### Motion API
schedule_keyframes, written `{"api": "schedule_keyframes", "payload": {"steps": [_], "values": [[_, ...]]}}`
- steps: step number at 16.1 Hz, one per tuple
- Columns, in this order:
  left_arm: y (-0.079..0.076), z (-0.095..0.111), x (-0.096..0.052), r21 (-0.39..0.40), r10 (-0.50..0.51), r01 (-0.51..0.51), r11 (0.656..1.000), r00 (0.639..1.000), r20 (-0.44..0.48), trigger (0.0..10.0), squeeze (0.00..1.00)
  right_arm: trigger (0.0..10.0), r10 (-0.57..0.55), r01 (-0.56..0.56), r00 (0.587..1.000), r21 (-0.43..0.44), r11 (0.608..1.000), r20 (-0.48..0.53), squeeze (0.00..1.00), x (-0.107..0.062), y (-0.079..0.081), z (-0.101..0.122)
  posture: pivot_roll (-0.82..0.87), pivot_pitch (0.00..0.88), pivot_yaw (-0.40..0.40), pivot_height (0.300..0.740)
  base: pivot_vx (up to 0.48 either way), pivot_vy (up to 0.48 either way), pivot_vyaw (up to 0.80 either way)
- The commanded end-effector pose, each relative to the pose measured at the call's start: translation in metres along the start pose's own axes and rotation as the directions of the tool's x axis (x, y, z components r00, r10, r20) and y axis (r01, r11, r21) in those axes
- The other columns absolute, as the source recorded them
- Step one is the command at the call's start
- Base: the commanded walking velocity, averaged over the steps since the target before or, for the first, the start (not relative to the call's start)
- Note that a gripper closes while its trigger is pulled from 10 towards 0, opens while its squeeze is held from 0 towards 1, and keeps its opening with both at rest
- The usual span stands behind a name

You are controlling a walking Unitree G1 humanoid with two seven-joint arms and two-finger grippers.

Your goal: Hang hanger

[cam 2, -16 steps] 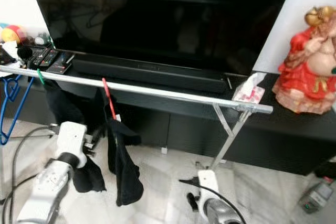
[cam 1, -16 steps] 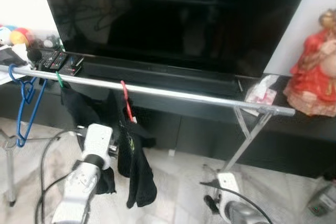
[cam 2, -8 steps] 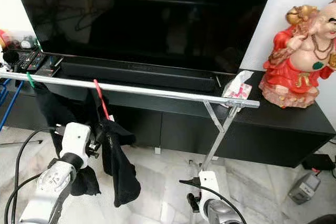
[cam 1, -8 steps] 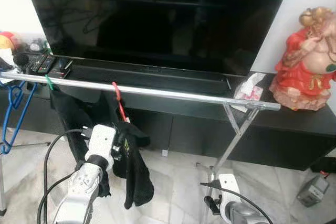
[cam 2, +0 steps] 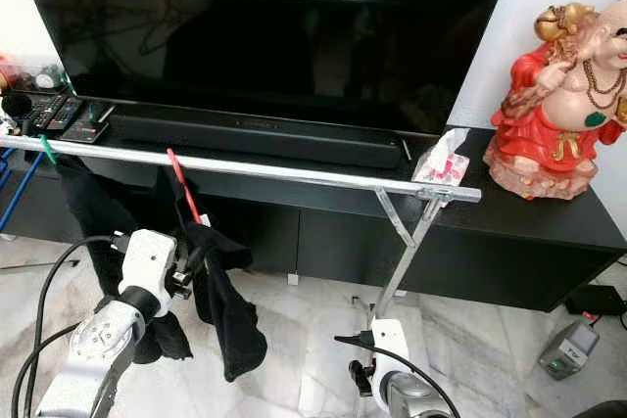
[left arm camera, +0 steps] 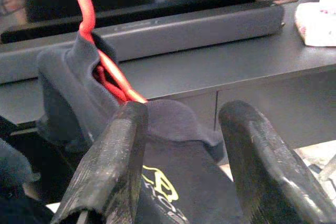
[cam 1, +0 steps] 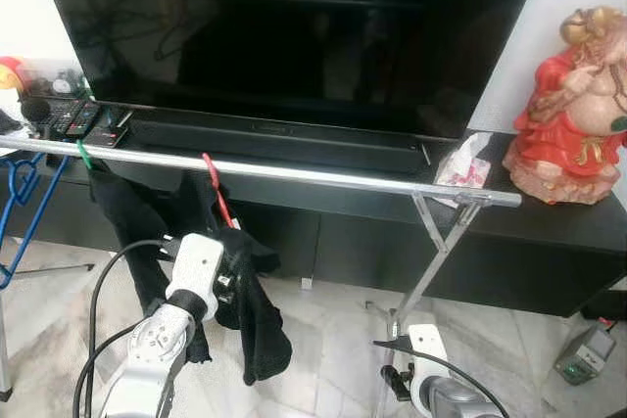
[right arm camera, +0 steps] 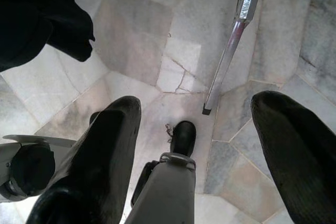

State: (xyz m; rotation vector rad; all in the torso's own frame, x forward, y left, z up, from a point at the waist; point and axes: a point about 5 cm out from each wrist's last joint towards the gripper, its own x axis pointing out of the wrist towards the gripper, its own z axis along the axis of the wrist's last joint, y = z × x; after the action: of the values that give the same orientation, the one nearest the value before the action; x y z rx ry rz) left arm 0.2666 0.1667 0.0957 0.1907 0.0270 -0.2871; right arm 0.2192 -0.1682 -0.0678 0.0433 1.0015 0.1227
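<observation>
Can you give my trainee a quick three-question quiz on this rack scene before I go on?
1. True or false: the red hanger with the black garment is hooked on the silver rail.
2. Which gripper is at the garment? A) left gripper B) right gripper
3. Fill in: on the TV stand, right of the television, stands a red ____.

Key
1. True; its hook is over the rail.
2. A. Its fingers are open around the garment's shoulder; the right gripper hangs low, open, pointing at the floor.
3. Figurine.
</observation>
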Motion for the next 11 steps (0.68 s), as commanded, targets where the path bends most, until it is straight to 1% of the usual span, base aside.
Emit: {"api": "schedule_keyframes", "payload": {"steps": [1, 3, 11], "values": [[-0.0039, 0.0020, -0.0011, -0.010, -0.027, 0.027, 1.000, 1.000, 0.003, 10.0, 0.00, 10.0, -0.007, 0.007, 1.000, 0.001, 1.000, -0.003, 0.00, -0.0004, -0.0023, 0.0010, 0.00, 0.000, -0.064, 0.740, 0.000, 0.000, 0.00], [-0.0053, 0.0045, -0.0007, -0.008, -0.041, 0.041, 0.999, 0.999, 0.013, 10.0, 0.00, 10.0, -0.006, 0.006, 1.000, 0.001, 1.000, -0.003, 0.00, -0.0004, -0.0022, 0.0009, 0.00, 0.000, -0.063, 0.740, 0.000, 0.000, 0.00], [-0.0073, 0.0038, -0.0011, -0.008, -0.069, 0.069, 0.998, 0.998, 0.001, 10.0, 0.00, 10.0, -0.004, 0.004, 1.000, -0.002, 1.000, -0.006, 0.00, -0.0004, -0.0023, 0.0008, 0.00, 0.000, -0.064, 0.740, 0.269, 0.000, 0.00]]}}
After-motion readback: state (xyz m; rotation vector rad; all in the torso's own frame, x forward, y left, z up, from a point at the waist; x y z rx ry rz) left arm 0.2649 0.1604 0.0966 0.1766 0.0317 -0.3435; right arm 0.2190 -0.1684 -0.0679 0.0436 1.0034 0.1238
